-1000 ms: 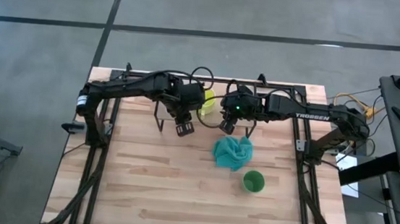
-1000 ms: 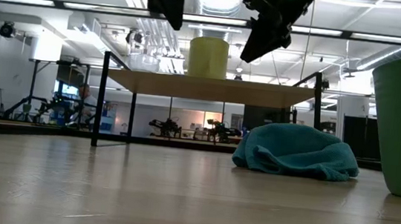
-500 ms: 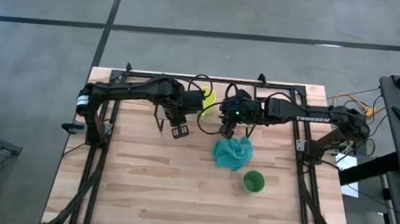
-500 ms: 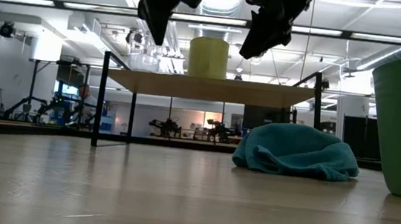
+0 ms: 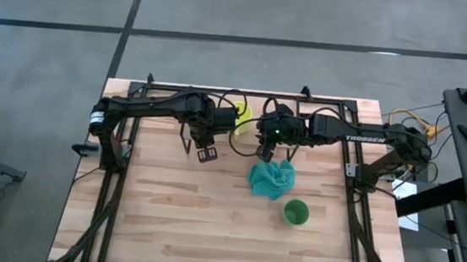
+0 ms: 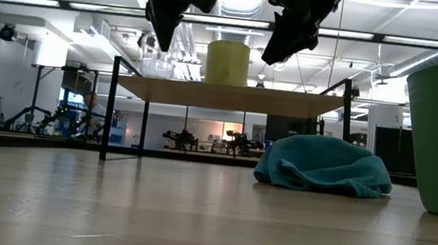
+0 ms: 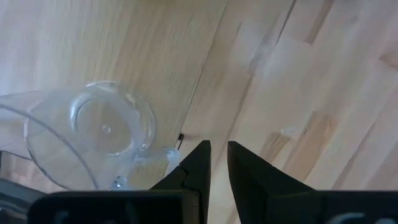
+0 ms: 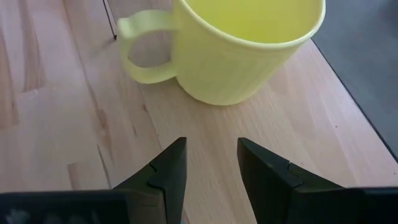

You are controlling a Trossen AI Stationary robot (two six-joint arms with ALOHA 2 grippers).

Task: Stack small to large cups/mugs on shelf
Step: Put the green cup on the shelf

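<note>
The yellow mug (image 6: 227,62) (image 8: 242,46) and the clear glass cup (image 6: 158,68) (image 7: 102,134) stand upright, side by side, on the light-wood shelf (image 6: 230,97). The green cup (image 5: 295,212) stands on the table near the right edge, beside the teal cloth. My left gripper (image 5: 206,153) (image 7: 217,146) hovers above the shelf just next to the glass cup, fingers a narrow gap apart, touching nothing. My right gripper (image 5: 264,147) (image 8: 211,146) hangs open above the shelf, a little short of the yellow mug's near side.
A crumpled teal cloth (image 5: 272,177) lies on the table in front of the shelf, between it and the green cup. The shelf's black legs (image 6: 109,111) stand on the tabletop. Bare wood stretches across the table's near half (image 5: 191,229).
My left gripper has moved toward the table's left edge and slightly down, from beside the yellow mug to a spot over the glass cup. The cups, the cloth and my right gripper have kept their places.
</note>
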